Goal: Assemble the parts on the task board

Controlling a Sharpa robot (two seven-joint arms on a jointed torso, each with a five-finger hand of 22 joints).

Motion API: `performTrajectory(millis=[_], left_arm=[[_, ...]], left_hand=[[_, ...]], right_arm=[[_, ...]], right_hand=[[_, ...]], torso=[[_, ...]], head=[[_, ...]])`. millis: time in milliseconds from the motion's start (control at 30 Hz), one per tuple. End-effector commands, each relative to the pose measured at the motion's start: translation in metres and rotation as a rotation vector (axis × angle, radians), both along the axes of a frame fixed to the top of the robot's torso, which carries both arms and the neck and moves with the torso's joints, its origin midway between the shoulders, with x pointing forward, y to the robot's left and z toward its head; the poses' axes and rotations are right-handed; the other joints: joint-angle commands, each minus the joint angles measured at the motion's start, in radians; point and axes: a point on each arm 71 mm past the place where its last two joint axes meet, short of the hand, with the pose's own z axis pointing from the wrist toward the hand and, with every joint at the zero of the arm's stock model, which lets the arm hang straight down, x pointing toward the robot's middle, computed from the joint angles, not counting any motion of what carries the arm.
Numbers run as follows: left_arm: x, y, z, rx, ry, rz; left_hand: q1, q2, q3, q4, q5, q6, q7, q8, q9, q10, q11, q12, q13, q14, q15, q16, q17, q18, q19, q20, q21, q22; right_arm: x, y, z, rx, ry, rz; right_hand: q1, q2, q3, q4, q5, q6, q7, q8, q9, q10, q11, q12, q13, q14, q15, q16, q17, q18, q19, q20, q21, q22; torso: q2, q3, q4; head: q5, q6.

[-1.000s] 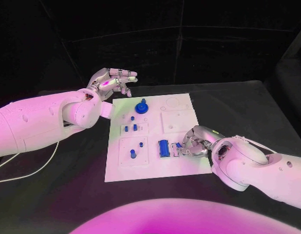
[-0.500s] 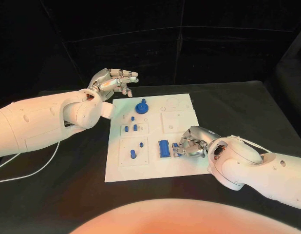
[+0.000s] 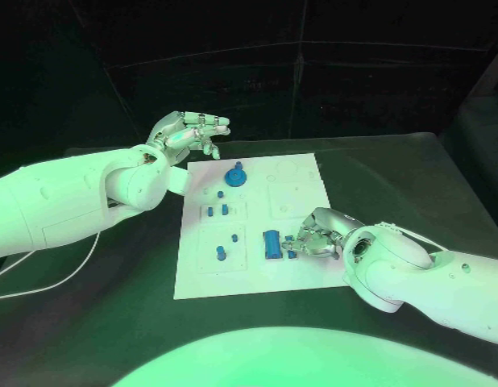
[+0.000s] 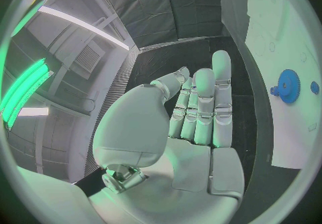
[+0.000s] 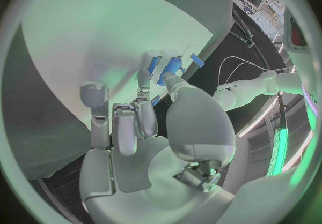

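The white task board [image 3: 296, 184] lies in the middle of the black table. Standing on it are a blue gear [image 3: 235, 176], several small blue pegs [image 3: 215, 211] and a blue block [image 3: 271, 243]. My right hand [image 3: 317, 235] hovers low over the board's near right part, fingers curled beside the block. A small blue part [image 5: 155, 101] stands on the board beside its fingertips. My left hand [image 3: 188, 132] hangs in the air beyond the board's far left corner, palm bare and fingers [image 4: 203, 107] stretched out side by side. The gear [image 4: 289, 85] shows past them.
A white cable [image 3: 40, 284] trails over the table under my left arm. Black table surface [image 3: 400, 181] stretches to the right of the board, and dark curtains close the back.
My right hand has crept a little to the left, closer to the blue block. The left hand has hardly moved.
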Motion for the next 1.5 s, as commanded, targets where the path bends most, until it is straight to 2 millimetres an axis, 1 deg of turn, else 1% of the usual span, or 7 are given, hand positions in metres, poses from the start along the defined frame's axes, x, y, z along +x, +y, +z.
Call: performTrajectory(millis=[33, 467, 800, 967, 1167, 1367, 1500], left_arm=[[0.0, -0.001, 0.001, -0.002, -0.004, -0.016], [0.0, 0.0, 0.001, -0.001, -0.006, -0.013], [0.002, 0.003, 0.0, -0.011, -0.011, 0.002], [0.008, 0.005, -0.004, -0.033, -0.005, 0.028], [0.019, 0.01, -0.01, -0.066, 0.002, 0.083], [0.032, 0.01, -0.019, -0.095, -0.008, 0.141], [0.038, 0.01, -0.027, -0.098, -0.013, 0.191]], left_hand=[[0.009, 0.002, 0.0, -0.007, 0.003, -0.003, -0.001, 0.007, -0.001, -0.007, -0.003, 0.002, -0.001, -0.008, 0.002, 0.003, -0.001, 0.014, -0.002, 0.002, -0.004, -0.001], [0.009, 0.002, 0.0, -0.007, 0.003, -0.003, -0.001, 0.007, -0.001, -0.007, -0.003, 0.002, -0.001, -0.008, 0.002, 0.003, -0.001, 0.014, -0.002, 0.002, -0.004, -0.001], [-0.007, -0.005, -0.01, -0.001, 0.002, -0.004, -0.001, 0.009, -0.001, -0.01, -0.002, 0.006, -0.002, -0.014, 0.005, 0.001, -0.013, 0.013, -0.005, 0.003, -0.006, -0.002], [-0.033, -0.02, -0.051, 0.017, -0.003, -0.011, 0.001, 0.012, -0.001, -0.026, 0.004, 0.003, -0.009, -0.102, 0.016, -0.102, -0.071, 0.013, -0.089, 0.014, -0.075, -0.041], [-0.026, -0.011, -0.067, 0.027, 0.004, -0.025, 0.006, 0.007, -0.002, -0.044, 0.024, -0.044, -0.023, -0.208, 0.055, -0.415, -0.215, 0.005, -0.245, 0.049, -0.228, -0.14], [-0.024, -0.004, -0.08, 0.038, 0.0, -0.045, 0.008, -0.02, -0.004, -0.058, 0.056, -0.127, -0.023, -0.312, 0.132, -0.708, -0.341, -0.016, -0.464, 0.12, -0.434, -0.287], [-0.024, 0.0, -0.098, 0.043, 0.001, -0.059, -0.024, -0.045, -0.004, -0.075, 0.083, -0.17, -0.023, -0.329, 0.152, -0.79, -0.378, -0.005, -0.528, 0.156, -0.491, -0.338]], right_arm=[[0.0, 0.0, 0.0, -0.008, 0.002, 0.008], [-0.002, -0.008, 0.006, 0.05, -0.036, 0.02], [0.022, -0.04, 0.021, 0.574, 0.037, -0.044], [0.064, -0.066, 0.029, 0.787, 0.029, -0.14], [0.112, -0.084, 0.03, 0.939, -0.023, -0.221], [0.147, -0.085, 0.03, 1.015, -0.083, -0.25], [0.157, -0.081, 0.028, 1.033, -0.096, -0.25]], right_hand=[[-0.003, 0.002, -0.034, 0.014, -0.039, -0.006, 0.002, 0.005, 0.005, 0.016, -0.007, -0.007, 0.074, 0.099, -0.006, 0.001, 0.233, -0.008, -0.002, -0.007, -0.007, -0.004], [0.124, 0.033, -0.105, -0.026, 0.006, -0.027, 0.007, 0.01, 0.022, 0.013, -0.004, -0.013, 0.074, 0.098, -0.004, -0.004, 0.225, -0.007, -0.007, -0.006, -0.015, -0.013], [0.272, 0.1, -0.127, -0.093, 0.053, -0.178, 0.082, -0.122, -0.033, -0.132, 0.059, -0.272, -0.123, 0.041, 0.046, -0.147, 0.007, 0.041, -0.153, 0.038, -0.217, -0.323], [0.34, 0.119, -0.106, -0.132, 0.034, -0.182, 0.109, -0.183, -0.065, -0.408, 0.086, -0.784, -0.511, -0.21, 0.077, -0.743, -0.623, 0.04, -0.263, 0.07, -0.402, -0.434], [0.386, 0.118, -0.043, -0.145, 0.016, -0.177, 0.149, -0.266, -0.117, -0.456, 0.142, -1.055, -0.797, -0.362, 0.145, -1.082, -0.79, 0.02, -0.408, 0.139, -0.626, -0.559], [0.364, 0.086, 0.027, -0.152, -0.002, -0.144, 0.163, -0.365, -0.19, -0.392, 0.169, -1.202, -1.069, -0.425, 0.21, -1.349, -0.995, 0.041, -0.469, 0.21, -0.807, -0.664], [0.34, 0.086, 0.036, -0.173, -0.009, -0.121, 0.168, -0.413, -0.229, -0.369, 0.179, -1.251, -1.177, -0.396, 0.217, -1.435, -1.091, 0.047, -0.457, 0.232, -0.886, -0.712]], torso=[[-0.001, 0.0002, -0.0006], [-0.001, 0.0002, -0.002], [-0.021, -0.0076, 0.0013], [-0.05, -0.0176, 0.0054], [-0.086, -0.0299, 0.001], [-0.109, -0.027, -0.0004], [-0.12, -0.0224, -0.0002]], head=[[-0.002, 0.001], [-0.004, 0.002], [-0.026, 0.038], [-0.049, 0.089], [-0.062, 0.138], [-0.053, 0.181], [-0.046, 0.193]])
